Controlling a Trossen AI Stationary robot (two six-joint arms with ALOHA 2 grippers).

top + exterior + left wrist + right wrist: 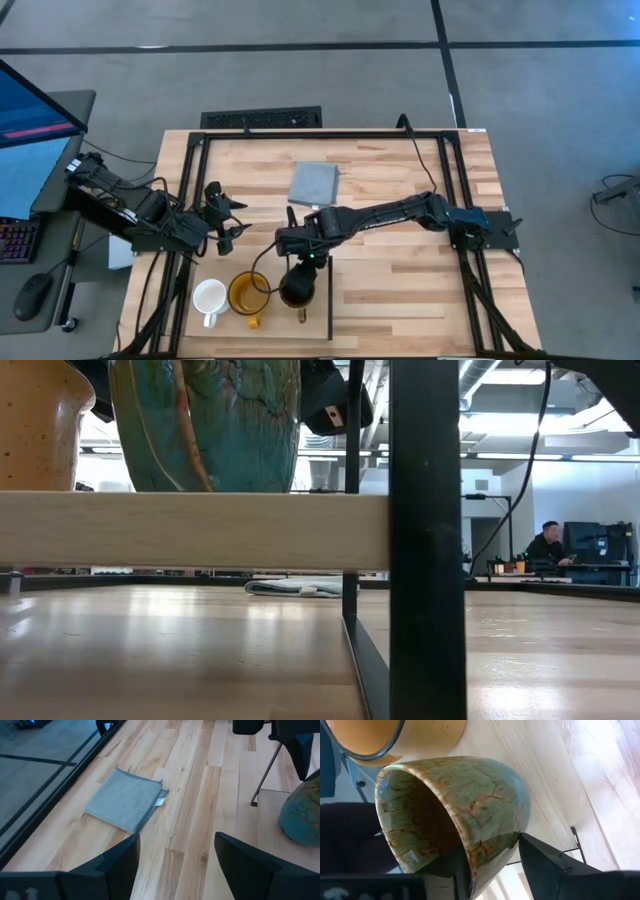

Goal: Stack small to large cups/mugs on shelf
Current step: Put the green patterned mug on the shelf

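Three mugs stand in a row on the pale wood shelf (225, 325) near the table's front edge: a small white one (209, 297), a yellow-amber one (247, 292) and a dark brown one (297, 288), whose outside shows a teal and brown glaze in the low view (210, 420) and the right wrist view (470, 795). My right gripper (301, 266) is closing on the dark mug's rim. My left gripper (228, 220) is open and empty, left of it and farther back. My right gripper is round the dark mug's wall at the rim's far side (470, 850), one finger inside (451, 865) and one outside (545, 865). The fingers come from above, slanting in from the table's far side. The mug is upright; its base is hidden behind the shelf's edge (190, 530).
A folded grey-blue cloth (314, 183) lies on the table behind the arms; it also shows in the left wrist view (125, 800). A black frame runs round the table, with a black post (425, 540) and strip (330, 300) at the shelf's right edge. A person sits far off in the room (546, 545).
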